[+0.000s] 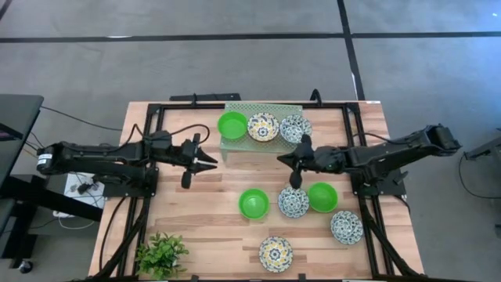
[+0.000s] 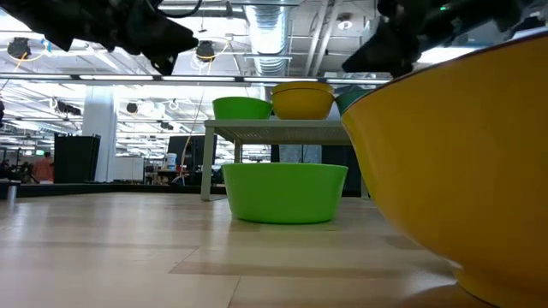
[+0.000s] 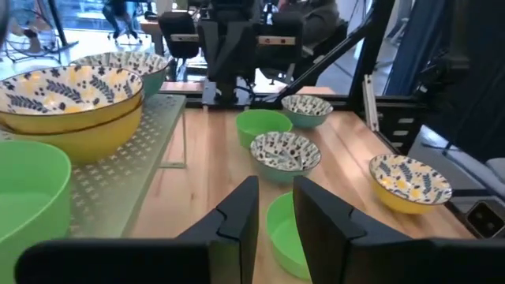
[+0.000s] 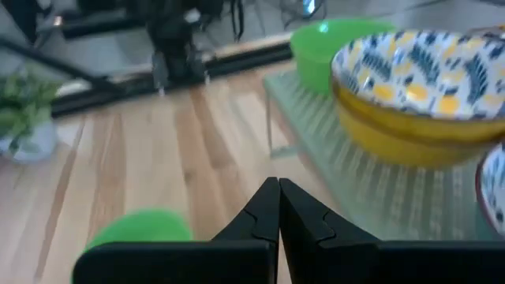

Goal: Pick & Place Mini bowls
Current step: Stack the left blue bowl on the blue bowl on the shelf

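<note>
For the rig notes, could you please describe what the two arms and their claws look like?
Both arms are dark, nearly black, built of slim jointed segments with black cables trailing along them. The left arm carries a white label near its base. The left claw and right claw each end in two dark, angular, wedge-shaped fingers.

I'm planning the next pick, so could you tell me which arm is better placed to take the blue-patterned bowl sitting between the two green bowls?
Probably the right: its gripper is nearer to the blue-patterned bowl, while the left gripper is farther off, beside the rack.
</note>
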You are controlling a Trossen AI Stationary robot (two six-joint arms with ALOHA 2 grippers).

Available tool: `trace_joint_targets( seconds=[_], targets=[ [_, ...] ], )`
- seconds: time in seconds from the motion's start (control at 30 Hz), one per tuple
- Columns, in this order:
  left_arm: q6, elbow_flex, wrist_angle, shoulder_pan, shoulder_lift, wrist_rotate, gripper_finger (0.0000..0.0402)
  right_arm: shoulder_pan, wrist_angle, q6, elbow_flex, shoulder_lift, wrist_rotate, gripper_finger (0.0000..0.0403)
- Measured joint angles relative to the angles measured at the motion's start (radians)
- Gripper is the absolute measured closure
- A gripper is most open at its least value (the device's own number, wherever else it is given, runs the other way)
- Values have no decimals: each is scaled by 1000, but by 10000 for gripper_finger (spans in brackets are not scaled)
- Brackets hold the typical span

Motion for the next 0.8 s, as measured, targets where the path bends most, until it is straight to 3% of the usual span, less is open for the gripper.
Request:
trace_joint_targets(
  seconds=[0.27,0.43,0.57,0.8],
  targets=[
    [17,0,1,4,0,-19,321,-42,74,41,6,46,-12,403],
    [47,0,20,4,0,-20,321,-17,-10,57,60,31,-129,398],
    [130,0,53,4,0,-27,321,12,-111,58,130,33,-195,368],
    [149,0,81,4,0,-27,320,66,-232,138,172,47,-198,305]
  ],
)
